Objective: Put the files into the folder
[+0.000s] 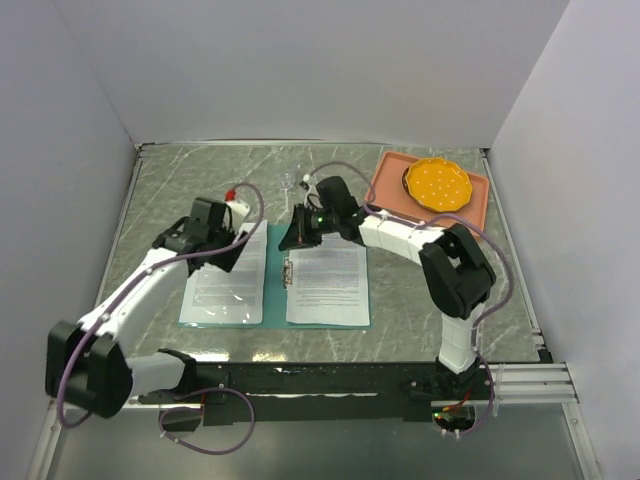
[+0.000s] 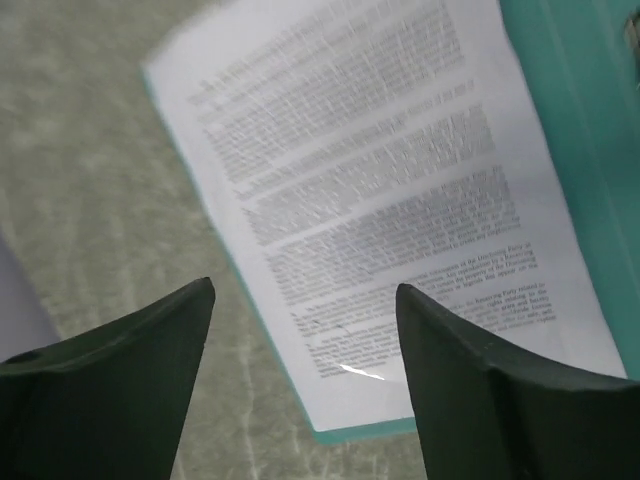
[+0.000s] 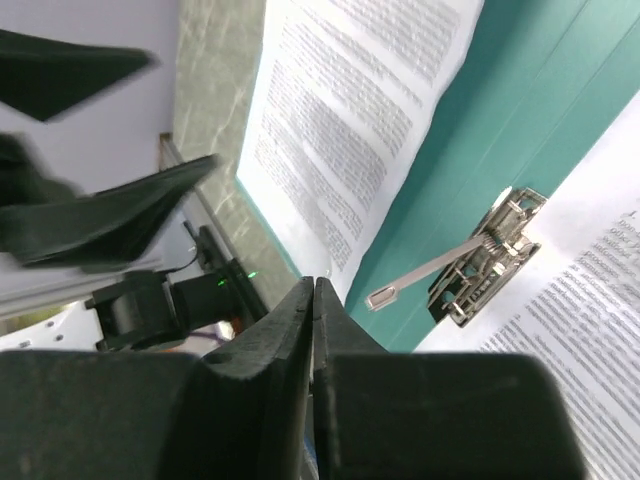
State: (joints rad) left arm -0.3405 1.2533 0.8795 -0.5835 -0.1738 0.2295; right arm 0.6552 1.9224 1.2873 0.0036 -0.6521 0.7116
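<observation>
My left tool (image 2: 305, 290) is hanging wide open, empty, over the open folder (image 1: 274, 300). My right tool (image 3: 313, 285) is pinching shut on nothing beside its clip (image 3: 480, 260). Both files (image 1: 328, 280) are lying inside, long axes paralleling the spine.

The grey-green marbled surface (image 1: 180, 190) is stretching between pale walls on the left, right and far sides. The teal folder (image 1: 274, 300) is lying open and flat directly on it, near the middle and slightly toward the near edge, with both covers spread left and right of its spine. A salmon-pink tray (image 1: 385, 185) is sitting in the far right corner, only a small gap from the folder. 1 small pale item (image 1: 293, 183), too small to identify, is resting at the far centre.
</observation>
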